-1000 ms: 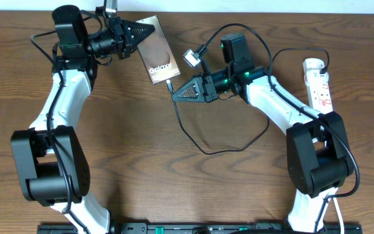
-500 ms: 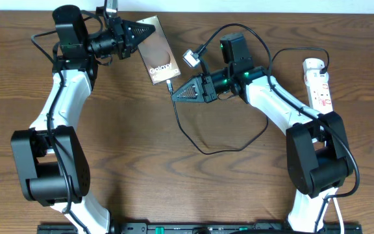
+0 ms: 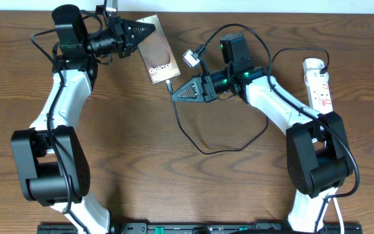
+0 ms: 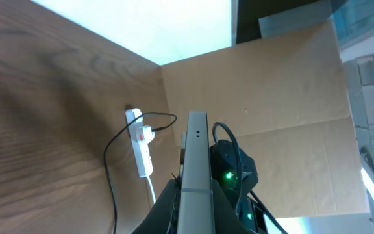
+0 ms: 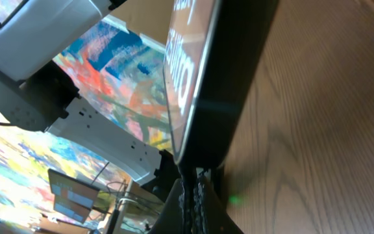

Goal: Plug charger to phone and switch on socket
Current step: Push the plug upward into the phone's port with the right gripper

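Steadying the phone (image 3: 161, 55) at 12 o'clock above the worktop (image 3: 174, 195), the left gripper (image 3: 151, 28) clamps its top edge; the right gripper (image 3: 174, 95) pinches the charger (image 3: 204, 153) tip at its lower port — best pushed straight along the phone's length. The socket (image 3: 318, 81) lies at 2 o'clock.

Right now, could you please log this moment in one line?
left claw: grips phone | right claw: holds charger at phone edge | socket: untouched

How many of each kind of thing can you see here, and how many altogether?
phone: 1
charger cable: 1
white power strip: 1
robot arms: 2
Total: 5
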You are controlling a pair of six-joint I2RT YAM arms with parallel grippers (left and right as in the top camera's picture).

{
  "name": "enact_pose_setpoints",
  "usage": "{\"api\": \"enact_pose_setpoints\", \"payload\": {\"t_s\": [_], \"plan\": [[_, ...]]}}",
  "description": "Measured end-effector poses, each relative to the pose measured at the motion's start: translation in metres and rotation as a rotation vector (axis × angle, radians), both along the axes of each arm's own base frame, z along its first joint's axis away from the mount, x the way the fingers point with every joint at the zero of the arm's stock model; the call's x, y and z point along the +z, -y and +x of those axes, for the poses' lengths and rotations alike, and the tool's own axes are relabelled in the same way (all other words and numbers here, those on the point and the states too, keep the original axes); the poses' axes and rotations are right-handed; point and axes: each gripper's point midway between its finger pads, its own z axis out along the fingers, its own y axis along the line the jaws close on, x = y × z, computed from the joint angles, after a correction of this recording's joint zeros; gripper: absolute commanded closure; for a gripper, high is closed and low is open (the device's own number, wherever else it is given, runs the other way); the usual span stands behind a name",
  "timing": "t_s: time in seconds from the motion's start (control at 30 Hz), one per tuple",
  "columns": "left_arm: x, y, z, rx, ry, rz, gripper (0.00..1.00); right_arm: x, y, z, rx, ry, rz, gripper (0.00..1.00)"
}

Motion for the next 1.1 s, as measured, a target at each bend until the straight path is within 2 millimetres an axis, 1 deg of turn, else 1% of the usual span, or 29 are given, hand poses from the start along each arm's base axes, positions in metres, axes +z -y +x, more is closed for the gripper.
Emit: {"api": "enact_pose_setpoints", "payload": {"t_s": [0.37, 1.1], "plan": [[0.0011, 0.0000, 0.0002, 0.000, 0.008, 0.000, 0.93, 0.0070, -0.0023, 0.0056, -0.004, 0.016, 0.010, 0.99], [0.0010, -0.0002, 0.0004, -0.001, 0.031, 0.009, 0.93, 0.0075, -0.0018, 0.0088, -0.016, -0.019, -0.006, 0.99]]}}
